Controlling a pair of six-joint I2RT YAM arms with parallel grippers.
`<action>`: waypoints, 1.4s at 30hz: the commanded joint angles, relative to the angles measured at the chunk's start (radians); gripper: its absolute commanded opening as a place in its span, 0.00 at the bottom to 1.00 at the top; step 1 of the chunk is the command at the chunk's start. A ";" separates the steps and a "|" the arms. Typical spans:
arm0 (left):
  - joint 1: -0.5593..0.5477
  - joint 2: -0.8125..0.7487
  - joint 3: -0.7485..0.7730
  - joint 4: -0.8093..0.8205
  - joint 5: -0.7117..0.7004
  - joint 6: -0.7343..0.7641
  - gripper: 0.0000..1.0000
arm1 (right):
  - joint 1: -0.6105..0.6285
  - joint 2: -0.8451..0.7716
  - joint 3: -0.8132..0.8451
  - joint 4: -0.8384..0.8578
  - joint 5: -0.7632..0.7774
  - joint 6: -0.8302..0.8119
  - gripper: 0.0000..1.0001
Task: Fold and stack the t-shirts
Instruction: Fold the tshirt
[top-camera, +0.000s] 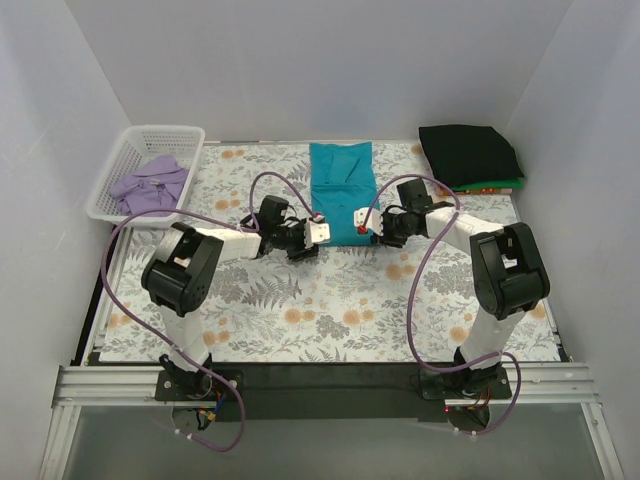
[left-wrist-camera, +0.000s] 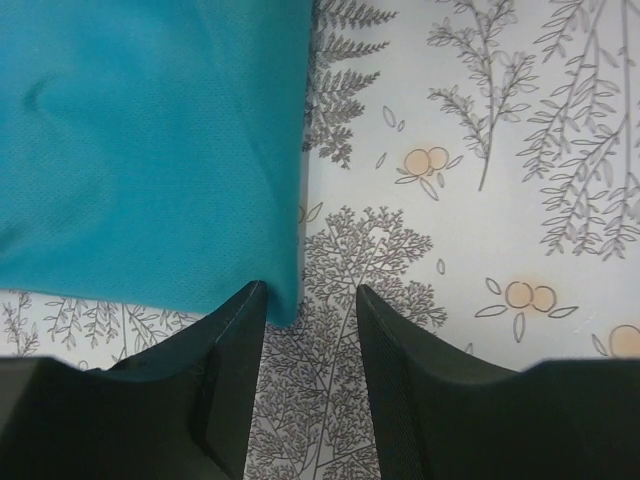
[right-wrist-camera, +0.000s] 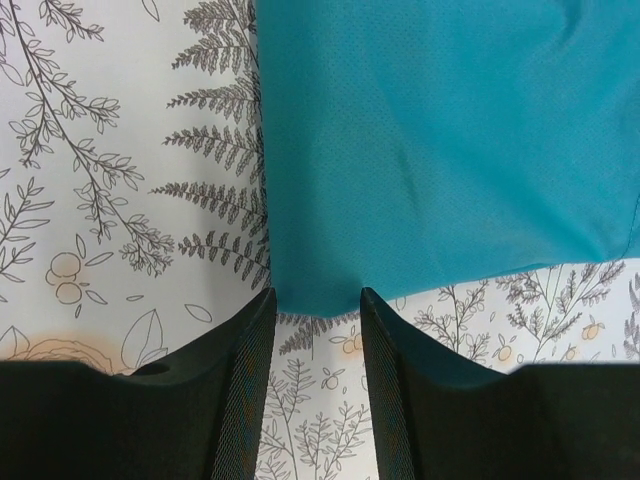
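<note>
A teal t-shirt (top-camera: 342, 185) lies folded in a long strip at the middle back of the table. My left gripper (top-camera: 318, 232) is at its near left corner and my right gripper (top-camera: 365, 220) at its near right corner. In the left wrist view the left gripper (left-wrist-camera: 310, 290) is open, and the teal corner (left-wrist-camera: 150, 150) reaches just to its left fingertip. In the right wrist view the right gripper (right-wrist-camera: 317, 293) is open, with the teal edge (right-wrist-camera: 440, 140) lying across the gap at its tips. A black t-shirt (top-camera: 468, 152) tops a stack at the back right.
A white lattice basket (top-camera: 165, 130) at the back left holds a lavender t-shirt (top-camera: 150, 185). Green and red edges (top-camera: 500, 186) show under the black shirt. A floral table cloth (top-camera: 330, 300) covers the table, and white walls close in on three sides.
</note>
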 joint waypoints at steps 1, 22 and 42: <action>-0.008 0.021 0.035 0.030 -0.026 0.037 0.40 | 0.026 0.020 -0.033 0.054 0.021 -0.038 0.46; -0.012 0.015 0.081 -0.040 -0.084 0.016 0.00 | 0.035 0.025 -0.015 0.042 0.090 -0.035 0.01; -0.033 -0.647 0.041 -0.767 0.328 -0.199 0.00 | 0.139 -0.598 0.034 -0.563 -0.085 0.254 0.01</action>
